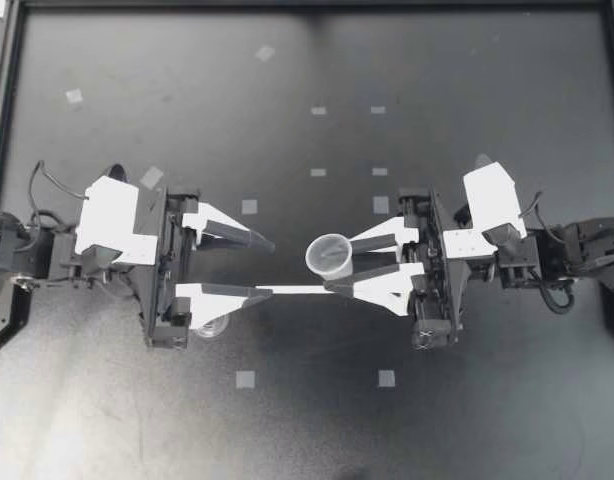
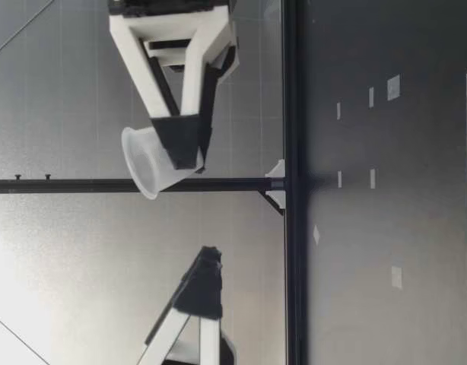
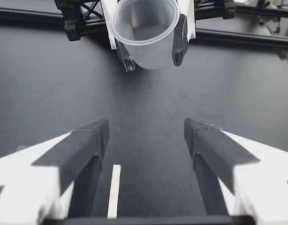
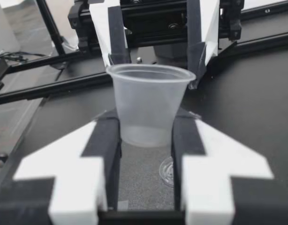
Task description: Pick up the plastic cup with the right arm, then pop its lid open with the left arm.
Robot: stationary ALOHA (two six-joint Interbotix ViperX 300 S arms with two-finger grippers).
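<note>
My right gripper is shut on a clear plastic cup, held in the air with its mouth facing up. In the right wrist view the cup sits between both fingers. My left gripper stands open, facing the cup a short way off, with nothing between its fingers. Seen from the left wrist, the cup hangs ahead of the open gripper. The low view shows the cup well above the table, with a left finger off to its side.
A thin white strip lies on the black table between the two grippers. A second clear round object rests on the table beside my left gripper. Small pale tape squares dot the surface. A black frame borders the table.
</note>
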